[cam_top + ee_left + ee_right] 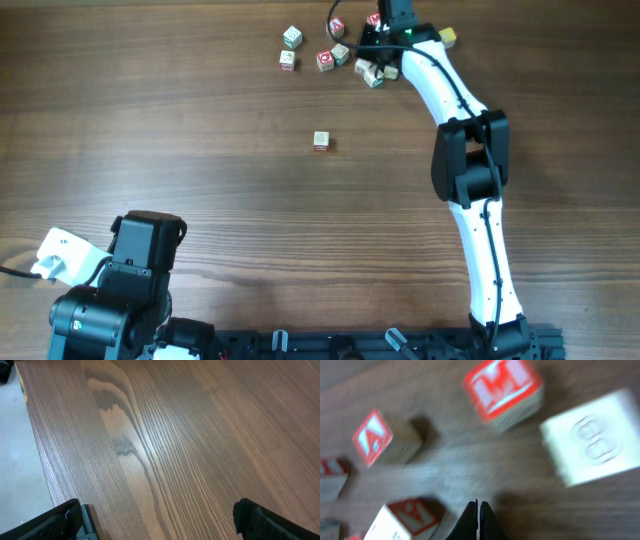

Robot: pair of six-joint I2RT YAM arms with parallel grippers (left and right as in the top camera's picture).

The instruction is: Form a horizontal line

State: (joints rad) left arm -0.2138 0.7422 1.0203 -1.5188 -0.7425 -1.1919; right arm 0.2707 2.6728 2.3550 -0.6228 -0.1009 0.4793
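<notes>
Horizontal line (320, 141) is only one pale cube alone mid-table, well apart from the right gripper (478, 516), whose fingers are pressed together on nothing among the loose cubes (325, 61) at the far edge. At least seven lie there, some partly hidden by the arm. The left gripper (159, 522) is spread wide at the near-left corner.

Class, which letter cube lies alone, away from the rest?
The cube at mid-table. It stands by itself on bare wood, while every other one sits in the cluster at the far edge.

One small pale cube (320, 141) sits flat, alone
</notes>
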